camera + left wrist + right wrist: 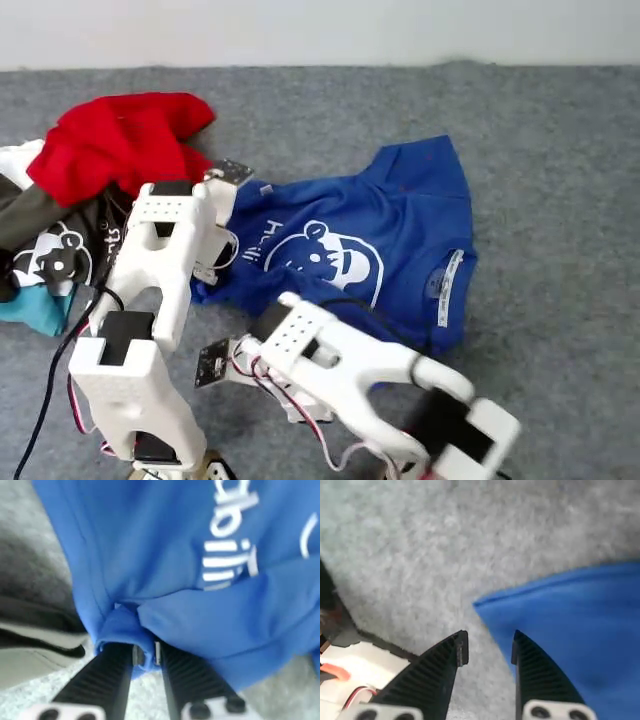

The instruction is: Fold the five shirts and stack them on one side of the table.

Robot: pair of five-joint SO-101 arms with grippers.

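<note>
The grey felt-like table cover (560, 150) carried a blue cloth T-shirt (410, 200), which lay crumpled near the middle. Its chest bore a white cartoon face (325, 255) beside white lettering (227, 545), and a narrow white label strip (448, 288) had print too small to read. Toward the high view's left lay a heap, with a red shirt (120, 140) over a black shirt (50, 250) printed with a white cartoon. The left gripper (146, 655) was clenched on a bunched fold of the blue T-shirt's edge. The right gripper (487, 647) stood released, fingers apart, above the cover at a corner of the blue T-shirt.
</note>
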